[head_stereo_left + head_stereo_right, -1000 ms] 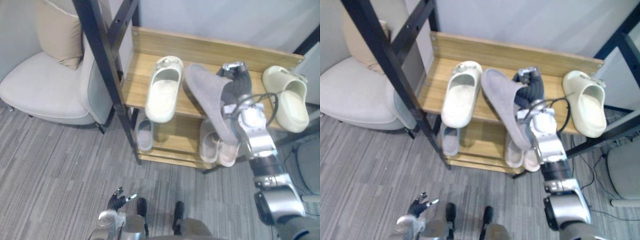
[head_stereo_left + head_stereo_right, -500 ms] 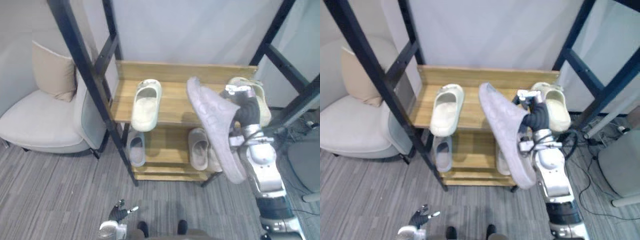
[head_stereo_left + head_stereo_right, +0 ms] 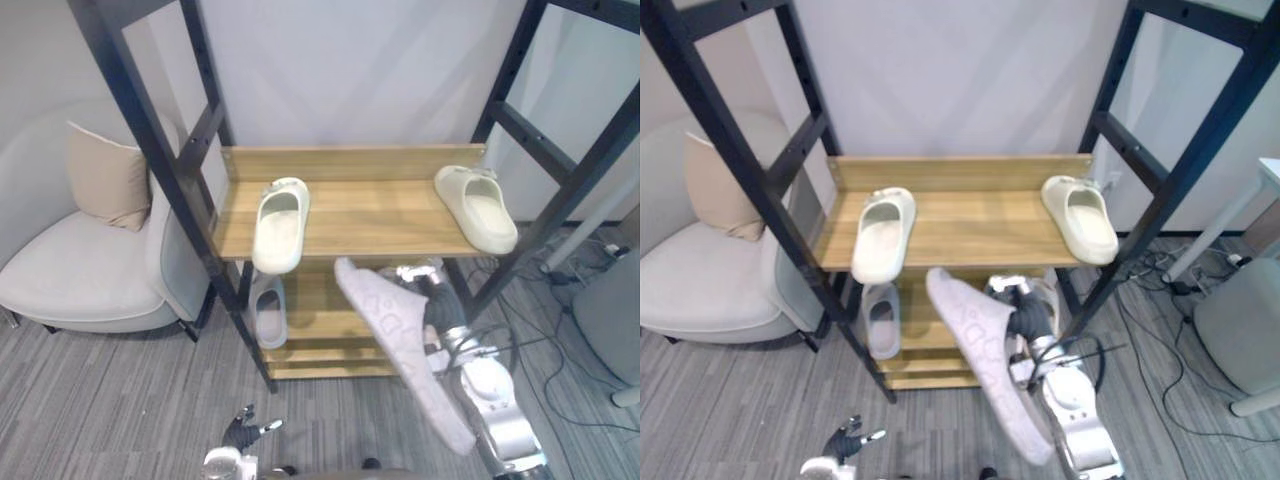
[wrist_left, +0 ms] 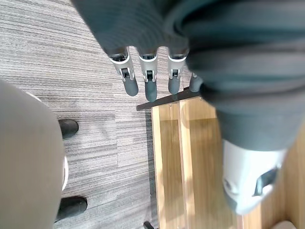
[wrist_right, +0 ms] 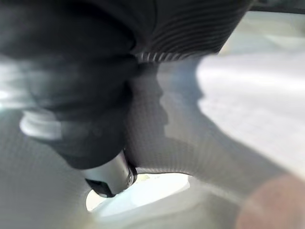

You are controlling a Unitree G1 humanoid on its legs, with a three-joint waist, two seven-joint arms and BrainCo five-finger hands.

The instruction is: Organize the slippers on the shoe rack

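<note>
A long grey slipper [image 3: 405,365] hangs tilted on its side in front of the rack's lower shelf [image 3: 318,325], with my right hand [image 3: 441,310] shut on its opening. In the right wrist view the thumb [image 5: 107,174] presses into the grey slipper's fabric [image 5: 190,143]. On the wooden upper shelf [image 3: 370,205] lie two cream slippers, one at the left [image 3: 279,223] overhanging the front edge, one at the right [image 3: 477,206]. A small grey slipper [image 3: 268,312] rests on the lower shelf's left end. My left hand [image 3: 240,435] hangs low near the floor, its fingers [image 4: 150,81] straight.
Black metal posts [image 3: 160,140] frame the rack on both sides. A pale armchair [image 3: 85,275] with a beige cushion [image 3: 100,175] stands close to the left. Cables [image 3: 575,290] and a grey seat [image 3: 610,330] lie on the floor at the right.
The camera has pulled back and up. My right hand has carried the grey slipper down from over the upper shelf to in front of the lower shelf.
</note>
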